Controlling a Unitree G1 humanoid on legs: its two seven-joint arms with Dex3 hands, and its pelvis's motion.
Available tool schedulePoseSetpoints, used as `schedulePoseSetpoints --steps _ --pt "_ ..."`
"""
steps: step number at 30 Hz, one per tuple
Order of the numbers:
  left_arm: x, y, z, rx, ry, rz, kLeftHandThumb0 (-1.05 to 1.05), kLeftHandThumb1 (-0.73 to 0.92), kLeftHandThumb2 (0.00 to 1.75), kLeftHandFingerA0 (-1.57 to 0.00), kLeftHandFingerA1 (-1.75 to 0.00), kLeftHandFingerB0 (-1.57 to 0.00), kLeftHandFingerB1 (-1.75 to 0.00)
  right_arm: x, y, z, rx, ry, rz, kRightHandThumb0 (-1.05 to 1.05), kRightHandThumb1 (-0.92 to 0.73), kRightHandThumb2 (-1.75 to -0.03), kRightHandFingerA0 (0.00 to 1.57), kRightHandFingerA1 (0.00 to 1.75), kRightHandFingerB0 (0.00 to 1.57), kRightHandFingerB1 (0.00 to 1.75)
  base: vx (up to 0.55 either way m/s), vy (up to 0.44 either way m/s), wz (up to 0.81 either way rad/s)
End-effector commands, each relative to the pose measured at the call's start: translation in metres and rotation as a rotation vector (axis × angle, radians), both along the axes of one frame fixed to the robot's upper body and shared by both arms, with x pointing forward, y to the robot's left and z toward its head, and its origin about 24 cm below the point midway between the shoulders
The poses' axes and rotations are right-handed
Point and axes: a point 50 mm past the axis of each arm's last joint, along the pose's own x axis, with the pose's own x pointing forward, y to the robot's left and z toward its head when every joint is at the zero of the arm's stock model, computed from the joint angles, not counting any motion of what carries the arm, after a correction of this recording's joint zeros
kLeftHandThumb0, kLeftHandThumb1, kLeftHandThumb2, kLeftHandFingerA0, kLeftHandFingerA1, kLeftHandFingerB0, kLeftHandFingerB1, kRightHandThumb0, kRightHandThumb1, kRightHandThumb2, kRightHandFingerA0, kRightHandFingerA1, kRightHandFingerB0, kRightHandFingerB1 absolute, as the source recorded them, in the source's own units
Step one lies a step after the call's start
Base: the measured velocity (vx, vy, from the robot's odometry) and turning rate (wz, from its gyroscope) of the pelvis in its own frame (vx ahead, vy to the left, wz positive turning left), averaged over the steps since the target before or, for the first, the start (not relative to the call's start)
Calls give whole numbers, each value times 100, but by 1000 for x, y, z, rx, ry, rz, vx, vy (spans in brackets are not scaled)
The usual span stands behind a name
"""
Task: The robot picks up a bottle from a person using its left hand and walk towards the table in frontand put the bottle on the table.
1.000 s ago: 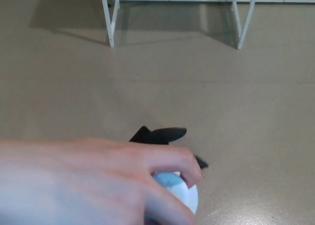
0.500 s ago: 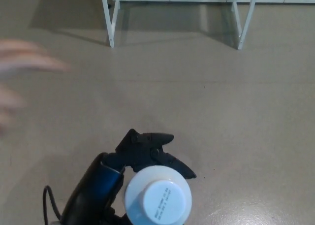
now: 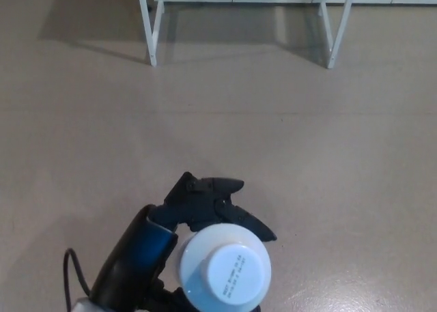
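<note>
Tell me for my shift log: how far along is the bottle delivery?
Done: the handover looks complete, since the left hand is closed around the bottle and no person's hand shows. In hand: the bottle is held over the floor. Left: walking to the table, only its white legs showing far ahead, and setting the bottle on it.

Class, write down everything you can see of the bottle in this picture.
The bottle is white and looks plastic, seen from above: a round flat cap with small print, over a wider rounded shoulder. It stands upright in the left robot hand, whose black fingers curl round its far side, above the tan floor.
</note>
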Motion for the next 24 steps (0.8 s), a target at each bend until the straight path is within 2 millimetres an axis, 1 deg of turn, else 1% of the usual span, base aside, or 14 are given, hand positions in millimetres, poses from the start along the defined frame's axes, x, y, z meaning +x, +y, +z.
schedulePoseSetpoints --steps 1,2,3,5,6,7,8,9,10,11,12,13,24 --pt "0 4 4 1 -54 31 -45 42 88 -142 -105 -126 -94 1 -6 2 -24 19 21 -62 -78 -64 48 41 44 37 0 0 0" --pt "2 4 5 5 -56 33 -44 35 97 -142 -107 -127 -95 5 -5 3 -18 10 19 -62 -78 -64 48 42 43 37 0 0 0" --pt "1 4 5 5 -49 34 -44 32 101 -142 -109 -128 -96 4 -5 3 -15 12 17 -62 -78 -64 49 42 42 37 0 0 0" --pt "-3 5 4 2 -32 32 -44 31 103 -142 -109 -127 -96 0 -4 1 -12 20 14 -62 -79 -64 48 42 42 36 0 0 0" --pt "-2 4 4 4 -36 32 -43 32 104 -141 -111 -126 -96 3 -4 2 -13 15 17 -65 -73 -66 50 44 42 37 0 0 0" --pt "-1 4 5 7 -43 31 -43 32 104 -141 -111 -126 -96 6 -5 4 -16 9 20 -65 -73 -66 50 44 42 37 0 0 0" --pt "0 4 4 0 -31 32 -44 31 105 -142 -112 -127 -98 6 -4 3 -17 7 25 -60 -63 -103 46 59 28 48 0 0 0" --pt "-2 4 4 2 -27 37 -48 34 103 -145 -113 -127 -99 4 -4 3 -20 12 31 -65 -74 -66 50 44 42 37 0 0 0" --pt "-2 4 3 3 -26 39 -48 34 103 -145 -113 -127 -99 2 -4 2 -22 15 33 -65 -74 -66 50 44 42 37 0 0 0" --pt "-2 4 2 2 -26 40 -46 32 107 -145 -114 -126 -99 2 -4 2 -25 22 37 -63 -79 -64 48 42 43 37 0 0 0" --pt "-2 4 2 2 -23 42 -44 32 107 -144 -115 -126 -100 3 -4 2 -34 23 48 -59 -63 -103 45 59 28 48 0 0 0" --pt "-1 4 1 -4 -18 42 -44 32 106 -143 -116 -125 -102 4 -4 2 -37 21 51 -64 -74 -65 51 44 42 37 0 0 0" --pt "-1 4 0 -13 -12 41 -44 32 106 -143 -116 -125 -102 5 -4 3 -38 18 51 -64 -74 -65 51 44 42 37 -7 -6 0"
